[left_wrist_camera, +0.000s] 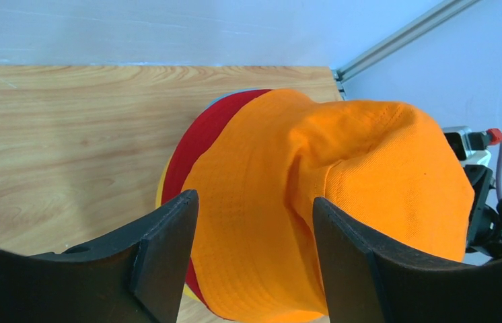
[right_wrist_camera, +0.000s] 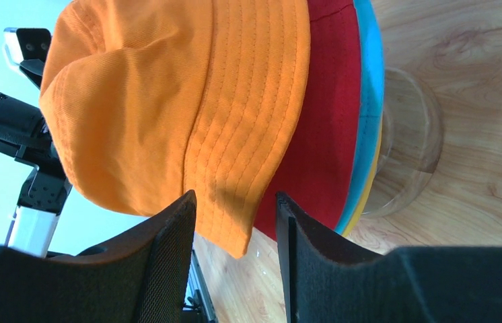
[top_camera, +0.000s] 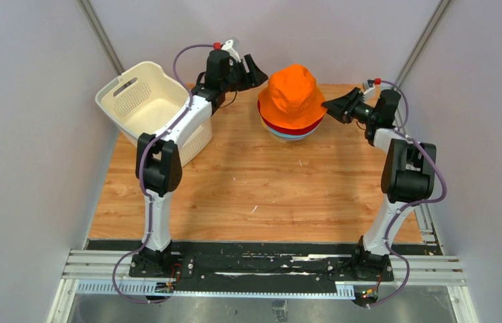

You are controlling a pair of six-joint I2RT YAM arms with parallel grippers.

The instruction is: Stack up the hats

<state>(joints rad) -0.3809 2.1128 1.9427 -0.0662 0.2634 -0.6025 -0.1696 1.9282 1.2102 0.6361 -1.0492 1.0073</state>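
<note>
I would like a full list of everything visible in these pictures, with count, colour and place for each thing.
orange hat: one, orange, top of the stack at the back of the table
red hat: one, red, directly under the orange one
teal hat: one, teal, under the red one, only its brim edge shows
yellow hat: one, yellow, under the teal one, only a thin edge shows
stand: one, clear, under the stack, round base on the table
basket: one, white, perforated, back left
table: one, light wood
left gripper: one, black, open, left of the stack
right gripper: one, black, open, at the orange brim's right edge
</note>
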